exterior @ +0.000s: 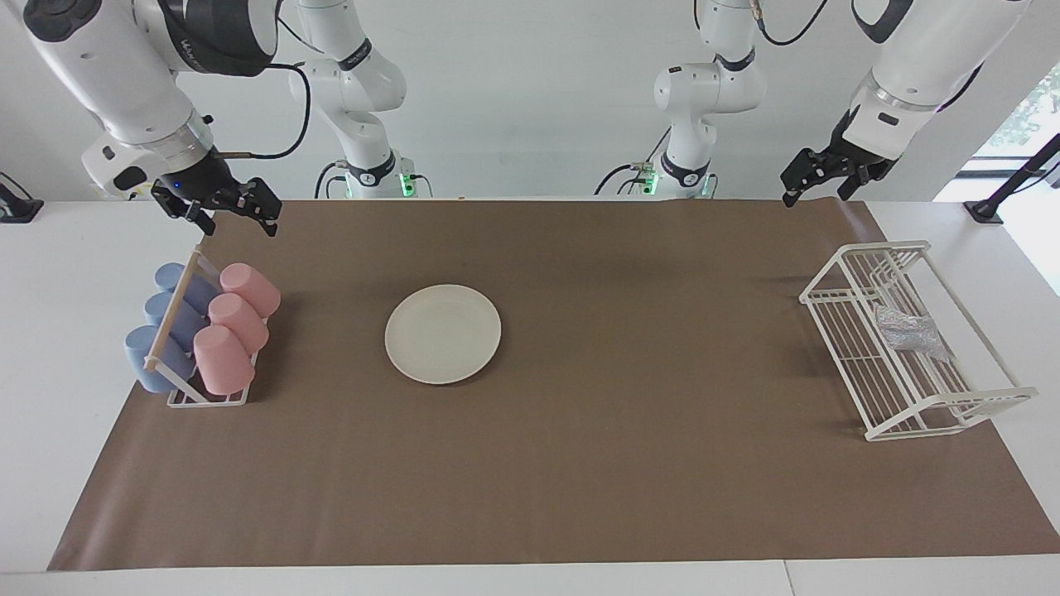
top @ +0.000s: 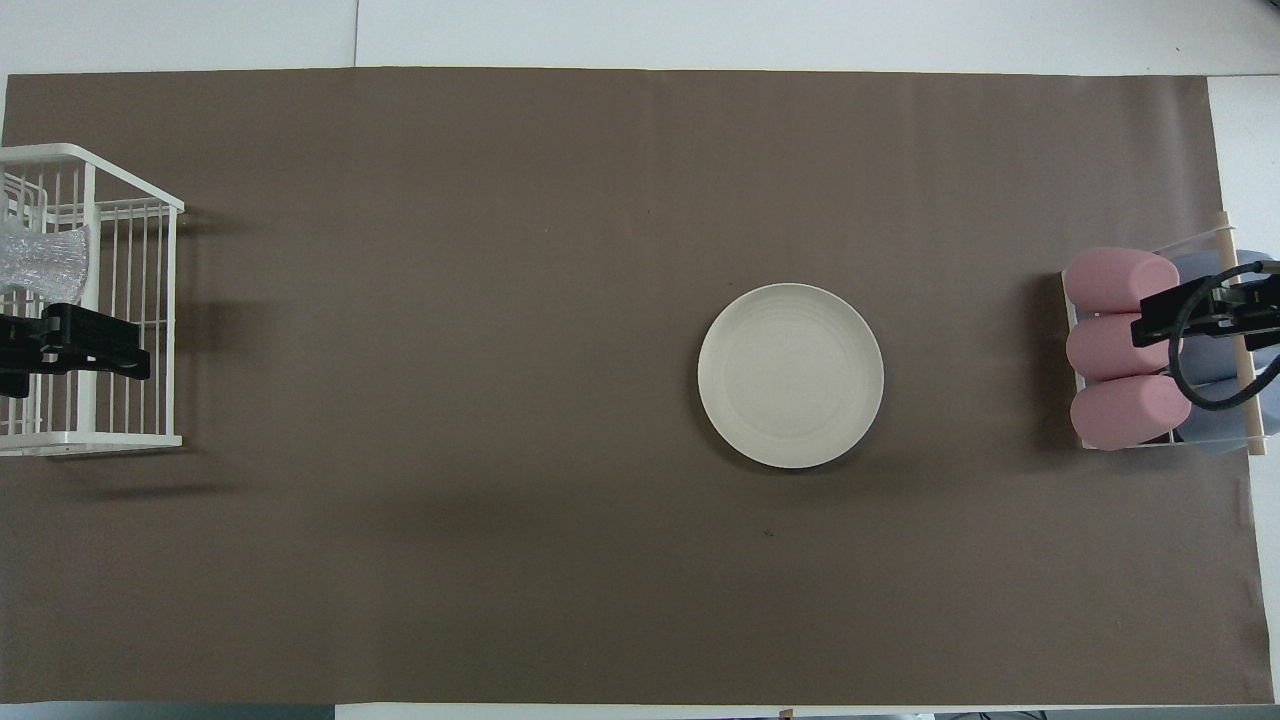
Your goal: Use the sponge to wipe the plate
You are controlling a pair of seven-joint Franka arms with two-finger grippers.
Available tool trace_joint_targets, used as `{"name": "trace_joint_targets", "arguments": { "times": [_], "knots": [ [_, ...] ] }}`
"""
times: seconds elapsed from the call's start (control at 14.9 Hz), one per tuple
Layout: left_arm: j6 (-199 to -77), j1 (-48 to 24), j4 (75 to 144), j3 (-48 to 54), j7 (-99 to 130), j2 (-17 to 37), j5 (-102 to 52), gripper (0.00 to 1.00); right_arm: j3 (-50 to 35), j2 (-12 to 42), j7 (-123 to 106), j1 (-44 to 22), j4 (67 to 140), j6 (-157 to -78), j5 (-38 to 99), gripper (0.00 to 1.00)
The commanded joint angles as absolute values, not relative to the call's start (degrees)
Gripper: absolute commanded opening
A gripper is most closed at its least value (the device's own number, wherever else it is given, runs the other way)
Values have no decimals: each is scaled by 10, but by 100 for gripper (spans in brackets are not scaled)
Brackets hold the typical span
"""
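Note:
The cream-white plate (exterior: pixel 443 334) (top: pixel 790 375) lies flat on the brown mat, toward the right arm's end of the table, with nothing on it. The silvery sponge (exterior: pixel 909 331) (top: pixel 40 258) rests in the white wire rack (exterior: pixel 936 418) (top: pixel 130 440) at the left arm's end. My left gripper (exterior: pixel 816 192) (top: pixel 90 345) hangs open and high, over the end of the rack nearest the robots, well clear of the sponge. My right gripper (exterior: pixel 236 217) (top: pixel 1200 315) hangs open above the cup holder, holding nothing.
A cup holder (exterior: pixel 170 319) (top: pixel 1245 400) with three pink cups (exterior: pixel 234 323) (top: pixel 1120 350) and three blue cups (exterior: pixel 170 314) stands at the right arm's end. The brown mat (exterior: pixel 629 414) covers most of the white table.

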State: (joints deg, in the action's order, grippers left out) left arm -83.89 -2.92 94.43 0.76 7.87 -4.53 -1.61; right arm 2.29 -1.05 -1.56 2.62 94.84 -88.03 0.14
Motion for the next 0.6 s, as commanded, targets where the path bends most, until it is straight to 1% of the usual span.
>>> {"name": "trace_joint_targets", "arguments": {
  "times": [0.0,0.54],
  "knots": [
    [-853,-41,940,-12,69,-38,-30,100,19,-15,-4,29,949,-873,1,100],
    [-851,-36,940,-11,69,-40,-30,100,19,-15,-4,29,949,-873,1,100]
  ]
}}
